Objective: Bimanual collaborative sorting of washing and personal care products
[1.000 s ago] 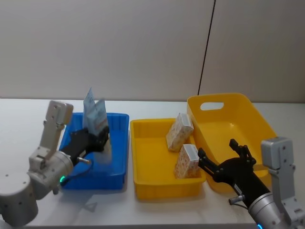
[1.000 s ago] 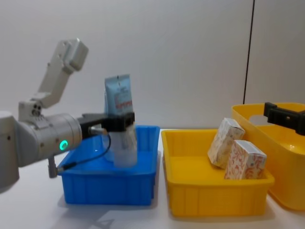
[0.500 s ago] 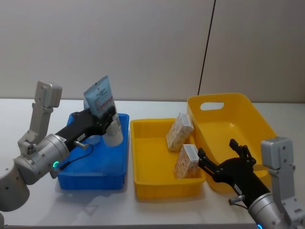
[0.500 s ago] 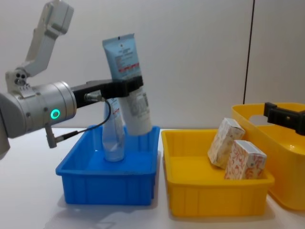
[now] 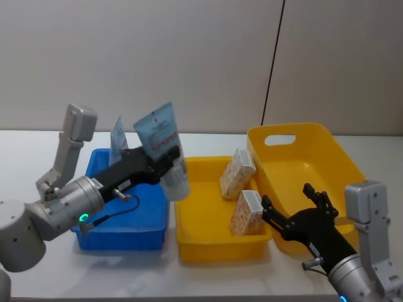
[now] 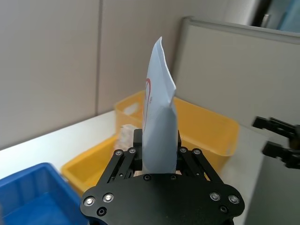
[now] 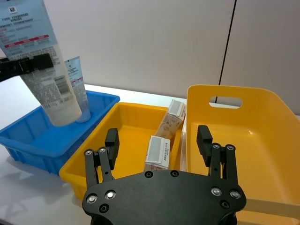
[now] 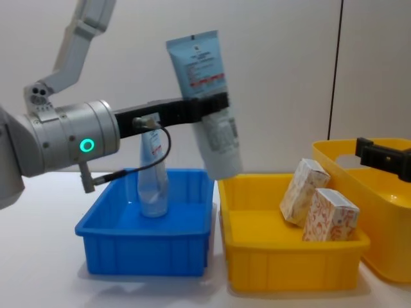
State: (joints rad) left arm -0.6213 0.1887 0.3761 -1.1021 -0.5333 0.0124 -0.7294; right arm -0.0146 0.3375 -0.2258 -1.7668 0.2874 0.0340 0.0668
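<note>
Squeeze tube (image 8: pixel 199 64) is clenched mid-body by the left end effector (image 8: pixel 207 104), crimped end up, cap end hanging below it where blue bin (image 8: pixel 144 253) meets yellow tray (image 8: pixel 289 266), high enough to clear both walls; back toward the arm a second tube (image 8: pixel 153 186) stands in the bin; the right end effector (image 7: pixel 158 137) hovers, fingers spread, beyond two cartons (image 8: pixel 329 215), probably for a handover.

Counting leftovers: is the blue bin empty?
No, the standing tube is in the blue bin; the left gripper holds the lifted tube above.
</note>
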